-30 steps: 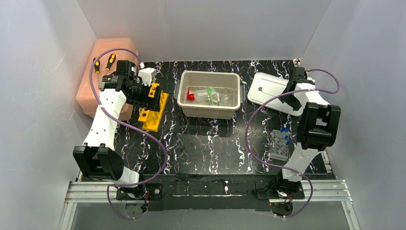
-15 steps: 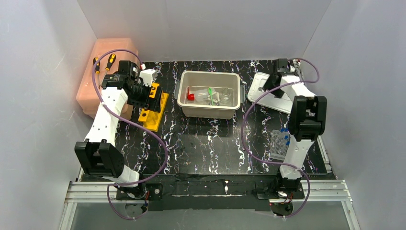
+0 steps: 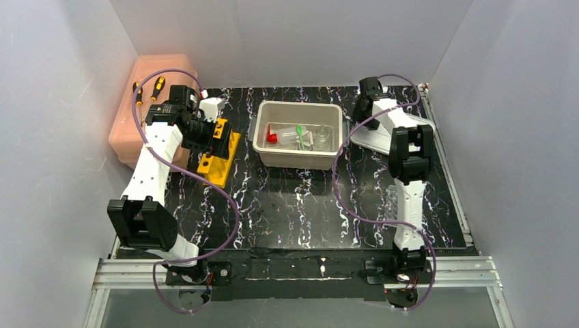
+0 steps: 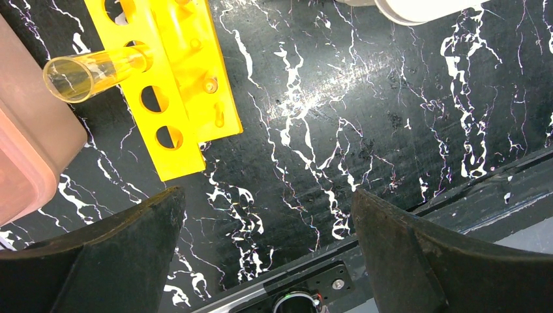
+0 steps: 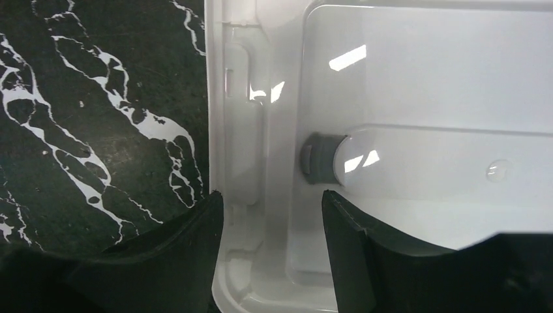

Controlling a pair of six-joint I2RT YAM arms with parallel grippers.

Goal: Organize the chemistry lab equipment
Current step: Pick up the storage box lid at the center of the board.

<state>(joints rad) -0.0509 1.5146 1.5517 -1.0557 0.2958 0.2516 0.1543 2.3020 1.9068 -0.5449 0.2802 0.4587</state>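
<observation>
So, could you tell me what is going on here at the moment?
Two robot arms are tidying lab equipment. The left gripper hangs open above the yellow rack, which holds one glass tube. The right gripper is at the white lid beside the bin, jaws apart astride its rim, no firm grip visible. The bin already holds the squeeze bottle, green spoon and some glassware.

Two black-and-orange screwdrivers (image 3: 158, 87) lie atop the pink box (image 3: 124, 133); a white lid (image 5: 424, 65) rests well right of it.
</observation>
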